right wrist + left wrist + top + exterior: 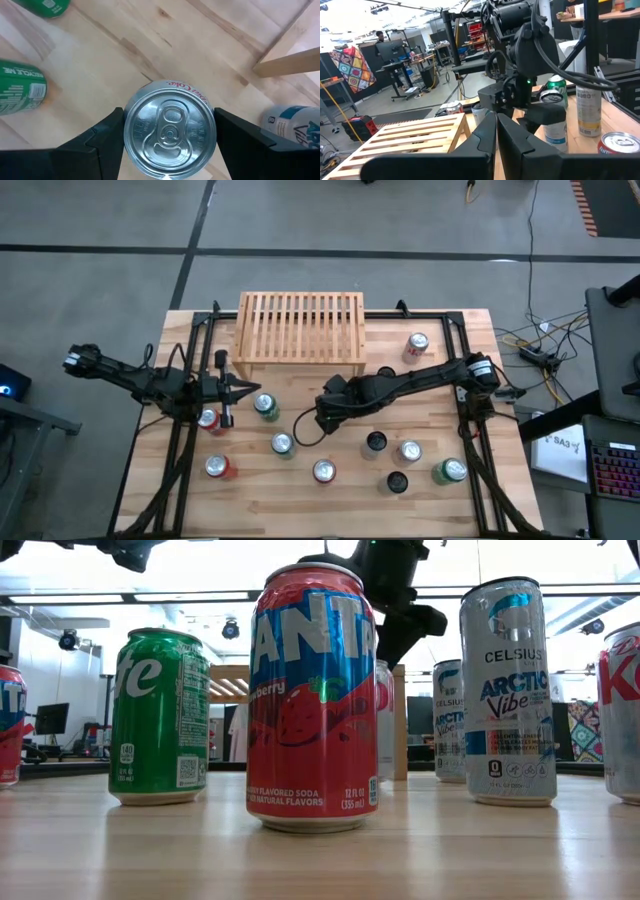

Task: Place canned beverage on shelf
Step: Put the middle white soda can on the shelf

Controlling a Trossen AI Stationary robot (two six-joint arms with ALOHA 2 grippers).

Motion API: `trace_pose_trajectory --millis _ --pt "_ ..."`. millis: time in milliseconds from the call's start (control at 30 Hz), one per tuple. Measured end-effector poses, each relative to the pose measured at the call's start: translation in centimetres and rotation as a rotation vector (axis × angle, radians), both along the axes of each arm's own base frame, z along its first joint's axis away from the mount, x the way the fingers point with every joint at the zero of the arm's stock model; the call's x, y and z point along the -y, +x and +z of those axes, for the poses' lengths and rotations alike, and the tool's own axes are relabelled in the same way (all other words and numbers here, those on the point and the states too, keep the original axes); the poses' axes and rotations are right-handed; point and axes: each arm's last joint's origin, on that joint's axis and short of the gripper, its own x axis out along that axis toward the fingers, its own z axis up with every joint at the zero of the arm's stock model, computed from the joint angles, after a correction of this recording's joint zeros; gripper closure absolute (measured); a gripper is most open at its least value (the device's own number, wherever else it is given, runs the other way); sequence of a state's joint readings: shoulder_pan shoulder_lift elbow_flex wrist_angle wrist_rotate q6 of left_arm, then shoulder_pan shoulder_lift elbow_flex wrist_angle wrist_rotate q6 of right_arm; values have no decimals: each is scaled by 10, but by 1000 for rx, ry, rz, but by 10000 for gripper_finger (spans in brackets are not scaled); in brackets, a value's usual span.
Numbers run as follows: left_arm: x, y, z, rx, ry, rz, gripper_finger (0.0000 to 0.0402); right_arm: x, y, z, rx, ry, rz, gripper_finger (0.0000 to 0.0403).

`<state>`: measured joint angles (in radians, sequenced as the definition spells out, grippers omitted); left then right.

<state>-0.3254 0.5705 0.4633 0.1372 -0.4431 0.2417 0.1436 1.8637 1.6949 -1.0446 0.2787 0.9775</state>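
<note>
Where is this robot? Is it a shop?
Probably a robot lab or workshop, not a shop. Behind the table stand desks with monitors, cables trail over a concrete floor, and soda cans sit by a small wooden shelf.

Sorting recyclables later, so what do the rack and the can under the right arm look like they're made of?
The shelf: pale, apparently unfinished wood, with visible slats. The can between the right claw fingers: probably aluminium, with a brushed silver top and pull tab.
</note>
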Motion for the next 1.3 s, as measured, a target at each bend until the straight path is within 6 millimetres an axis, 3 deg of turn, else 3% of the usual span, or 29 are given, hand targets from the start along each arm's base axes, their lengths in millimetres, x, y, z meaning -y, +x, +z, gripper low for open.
trace_pose_trajectory --millis 633,967,1300 --pt "0 0 -1 -7 2 0 401 0 1 0 7 -10 -2 151" --pt "0 0 -1 -7 2 0 401 0 0 -4 0 -7 -12 115" --pt "0 0 -1 -7 2 0 401 0 0 -4 6 -2 -29 111"
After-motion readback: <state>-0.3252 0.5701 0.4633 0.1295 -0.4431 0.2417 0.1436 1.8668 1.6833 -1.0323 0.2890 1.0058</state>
